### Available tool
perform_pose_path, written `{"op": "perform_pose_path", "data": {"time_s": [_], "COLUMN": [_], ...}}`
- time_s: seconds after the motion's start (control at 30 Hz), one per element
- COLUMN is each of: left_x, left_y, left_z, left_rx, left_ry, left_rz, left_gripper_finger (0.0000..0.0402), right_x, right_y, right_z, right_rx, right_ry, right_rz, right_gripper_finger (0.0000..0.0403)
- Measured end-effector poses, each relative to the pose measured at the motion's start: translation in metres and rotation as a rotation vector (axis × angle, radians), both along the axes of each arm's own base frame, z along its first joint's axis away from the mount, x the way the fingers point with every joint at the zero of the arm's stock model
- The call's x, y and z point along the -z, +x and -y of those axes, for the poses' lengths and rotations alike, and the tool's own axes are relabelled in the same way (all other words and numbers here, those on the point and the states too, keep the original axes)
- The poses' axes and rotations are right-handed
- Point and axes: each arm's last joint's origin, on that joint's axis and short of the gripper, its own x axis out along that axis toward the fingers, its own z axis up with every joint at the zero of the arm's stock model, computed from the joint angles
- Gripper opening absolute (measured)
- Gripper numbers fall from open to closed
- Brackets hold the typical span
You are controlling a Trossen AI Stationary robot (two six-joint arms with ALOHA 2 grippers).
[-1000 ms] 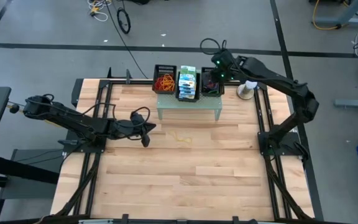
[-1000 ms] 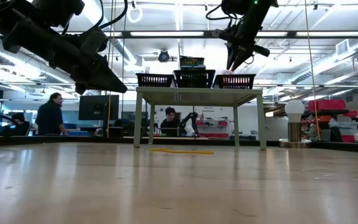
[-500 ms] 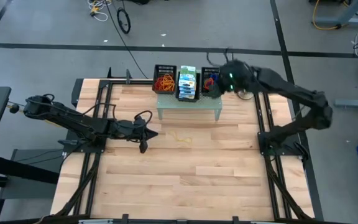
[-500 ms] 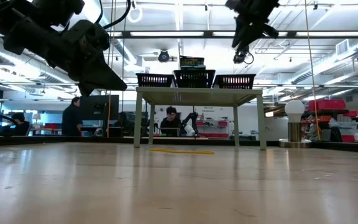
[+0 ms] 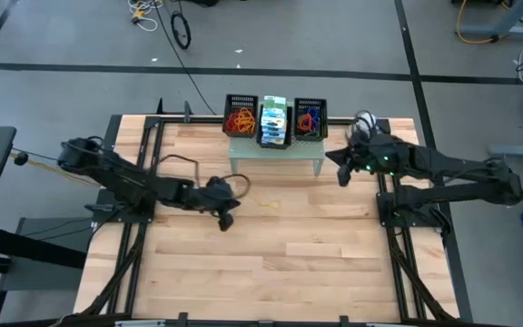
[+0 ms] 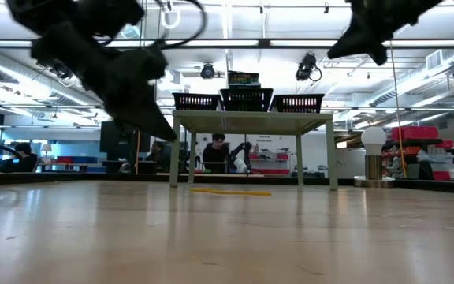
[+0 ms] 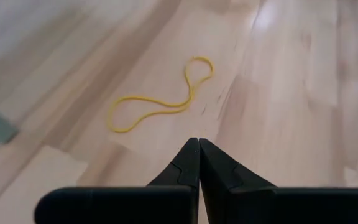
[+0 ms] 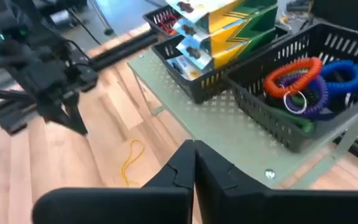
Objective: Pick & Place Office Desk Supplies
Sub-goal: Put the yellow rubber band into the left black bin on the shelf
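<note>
A yellow rubber band (image 5: 263, 202) lies flat on the wooden table in front of the pale green stand (image 5: 276, 156); it also shows in the left wrist view (image 7: 160, 102). My left gripper (image 5: 228, 220) hangs shut just left of and nearer than the band, above the table, its tips (image 7: 197, 146) pointing toward it. My right gripper (image 5: 341, 175) is shut and holds nothing, right of the stand and above the table. On the stand sit three black baskets: bands (image 5: 240, 118), printed boxes (image 8: 222, 22), coiled bands (image 8: 309, 81).
A white ball-topped object (image 6: 373, 150) stands at the table's far right. Black frame rails (image 5: 148, 173) run along both sides of the table. People and desks show in the room behind. Bare wood (image 5: 271, 272) fills the near half of the table.
My right gripper has drawn back from over the right-hand basket toward the table's right and near side, turning. My left gripper has gone rightward and a little down, toward the yellow rubber band. The band has not moved.
</note>
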Motion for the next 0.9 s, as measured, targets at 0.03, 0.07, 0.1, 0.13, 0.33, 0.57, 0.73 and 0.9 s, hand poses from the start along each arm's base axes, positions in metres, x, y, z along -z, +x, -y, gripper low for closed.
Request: {"op": "perform_pose_path", "data": {"time_s": [0.03, 0.07, 0.1, 0.13, 0.33, 0.57, 0.73, 0.9], "left_x": [0.001, 0.001, 0.002, 0.003, 0.007, 0.017, 0.021, 0.033], "left_y": [0.008, 0.015, 0.023, 0.031, 0.072, 0.107, 0.123, 0.132], "left_z": [0.002, 0.003, 0.004, 0.004, -0.002, -0.012, -0.014, -0.013], "left_rx": [0.002, 0.001, -0.001, 0.003, 0.024, 0.095, 0.138, 0.157], "left_ry": [0.005, 0.008, 0.005, -0.006, -0.050, 0.045, 0.078, 0.080], "left_rz": [-0.027, -0.047, -0.059, -0.068, -0.163, -0.295, -0.312, -0.338], "left_gripper_finger": [0.0006, 0.0006, 0.0008, 0.0011, 0.0043, 0.0098, 0.0131, 0.0135], "right_x": [0.003, 0.006, 0.008, 0.009, 0.014, 0.015, 0.013, 0.011], "right_y": [-0.004, -0.009, -0.013, -0.016, -0.030, -0.031, -0.030, -0.029], "right_z": [-0.001, -0.002, -0.003, -0.003, -0.005, -0.004, -0.004, -0.004], "right_rx": [-0.002, -0.001, -0.001, 0.000, 0.013, 0.064, 0.065, 0.065], "right_ry": [-0.003, -0.005, -0.008, -0.005, -0.015, -0.020, -0.024, -0.027], "right_rz": [0.015, 0.030, 0.044, 0.055, 0.097, 0.129, 0.156, 0.176], "right_gripper_finger": [0.0007, 0.0005, 0.0004, 0.0005, 0.0016, 0.0009, 0.0007, 0.0011]}}
